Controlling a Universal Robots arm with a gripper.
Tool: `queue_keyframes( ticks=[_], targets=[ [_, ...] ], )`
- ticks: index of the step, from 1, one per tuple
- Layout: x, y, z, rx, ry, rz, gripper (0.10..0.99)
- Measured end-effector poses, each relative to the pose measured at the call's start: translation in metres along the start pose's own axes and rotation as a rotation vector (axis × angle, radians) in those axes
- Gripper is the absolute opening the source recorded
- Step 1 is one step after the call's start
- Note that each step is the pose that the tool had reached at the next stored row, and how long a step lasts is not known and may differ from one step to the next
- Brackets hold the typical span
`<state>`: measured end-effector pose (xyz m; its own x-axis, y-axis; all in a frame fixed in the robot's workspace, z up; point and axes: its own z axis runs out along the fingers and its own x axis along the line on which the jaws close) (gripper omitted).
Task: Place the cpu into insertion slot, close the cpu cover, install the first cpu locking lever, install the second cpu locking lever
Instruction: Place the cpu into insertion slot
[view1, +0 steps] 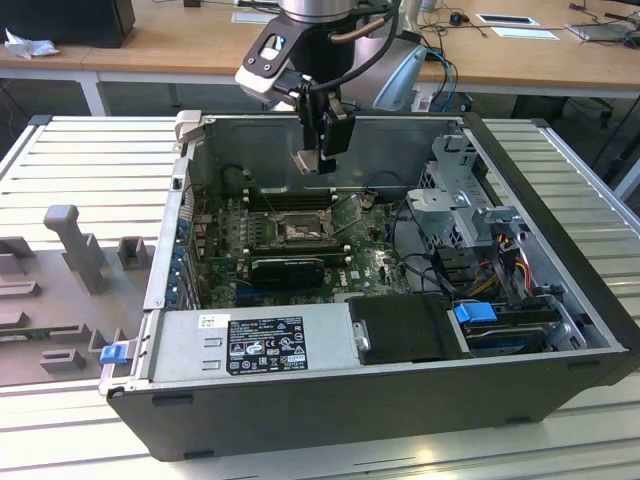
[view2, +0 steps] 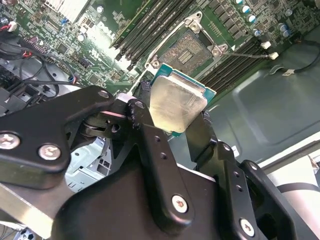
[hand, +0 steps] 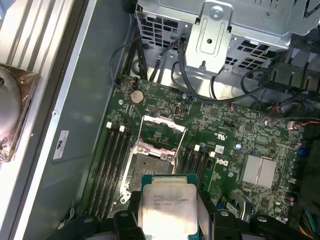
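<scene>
Well above the insertion slot (view2: 187, 50), the gripper (view1: 322, 160) clamps the cpu (view2: 177, 105).

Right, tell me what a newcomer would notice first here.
The pincer grips the cpu, a pale square chip, by its edges, above the green motherboard in both wrist views. On that board the insertion slot lies bare, its cpu cover tipped open. In the exterior view the pincer hangs over an open computer case.
</scene>
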<state>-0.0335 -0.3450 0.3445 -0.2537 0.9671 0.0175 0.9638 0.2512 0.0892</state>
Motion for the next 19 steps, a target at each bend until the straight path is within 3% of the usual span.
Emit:
queue_keyframes(
  ticks=[10,19],
  targets=[
    [-0.0001,-0.0003,0.0036,0.0,-0.0016,0.019,0.525],
    [-0.0001,-0.0021,0.0152,-0.001,-0.0048,0.053,0.525]
  ],
)
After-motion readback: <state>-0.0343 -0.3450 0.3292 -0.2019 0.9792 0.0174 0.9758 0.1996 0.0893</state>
